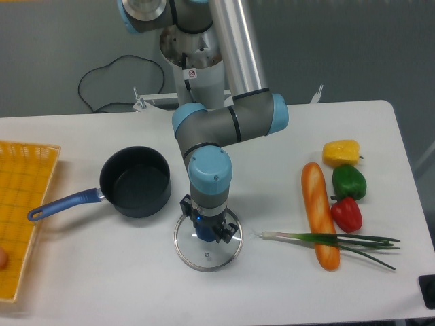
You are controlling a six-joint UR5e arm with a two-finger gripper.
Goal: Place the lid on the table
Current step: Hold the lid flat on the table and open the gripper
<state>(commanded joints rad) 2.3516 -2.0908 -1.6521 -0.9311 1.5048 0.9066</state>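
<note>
The lid point(208, 248) is lying on the white table point(102, 272), just in front of the saucepan point(136, 181). The gripper point(206, 233) is pointing straight down, its fingers pinching the blue knob. The release is looking due: spreading the fingers evenly and lifting vertically should avoid dragging the glass.

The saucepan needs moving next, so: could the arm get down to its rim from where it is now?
Probably yes. The saucepan stands open just beside the gripper, nothing above it, but the gripper is at the lid knob.
</note>
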